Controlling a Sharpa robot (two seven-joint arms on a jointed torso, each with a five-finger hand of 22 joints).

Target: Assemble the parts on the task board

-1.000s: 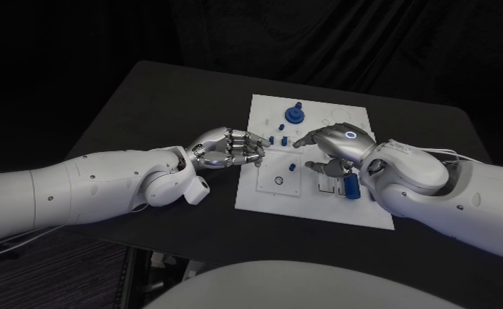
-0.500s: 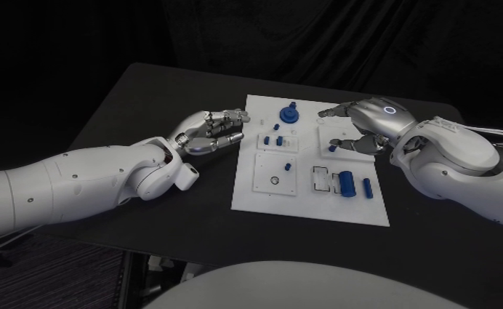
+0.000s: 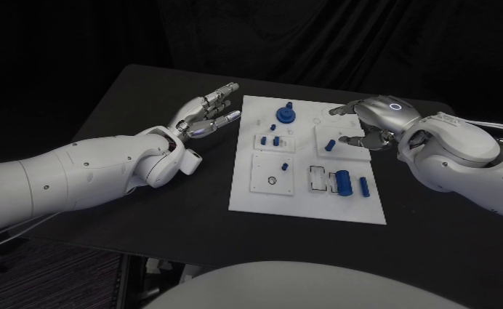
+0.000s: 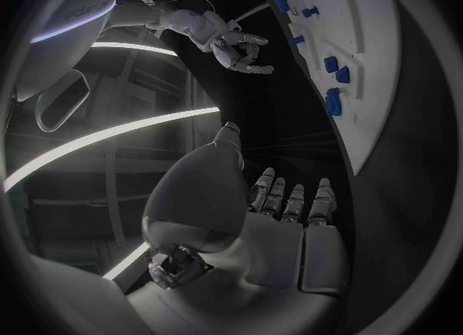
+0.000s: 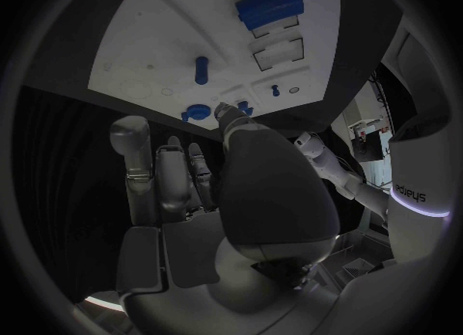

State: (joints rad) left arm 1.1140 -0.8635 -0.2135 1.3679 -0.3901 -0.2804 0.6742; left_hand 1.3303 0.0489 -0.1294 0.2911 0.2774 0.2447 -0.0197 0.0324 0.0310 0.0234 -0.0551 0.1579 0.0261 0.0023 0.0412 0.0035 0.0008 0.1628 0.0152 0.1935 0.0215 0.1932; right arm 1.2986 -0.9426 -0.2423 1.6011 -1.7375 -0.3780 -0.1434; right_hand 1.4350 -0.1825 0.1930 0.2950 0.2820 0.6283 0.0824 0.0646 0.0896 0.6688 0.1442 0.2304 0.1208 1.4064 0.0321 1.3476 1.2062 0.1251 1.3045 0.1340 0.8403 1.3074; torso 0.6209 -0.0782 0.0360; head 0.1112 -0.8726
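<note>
Both hands have drawn back off the white rectangular task board mid-bench; left hand beside its left edge, fingers spread, released; right hand over its right edge, fingers loosely apart, empty; small blue parts apart from both.

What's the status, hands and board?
Left hand open, off the task board. Right hand open above board's right edge, holding nothing. Blue parts on board, nothing blocking.

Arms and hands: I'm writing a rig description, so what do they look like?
Both arms are smooth white shells with small dark dots. Each ends in a silver hand: left hand, right hand. A blue ring glows on the right hand's back.
</note>
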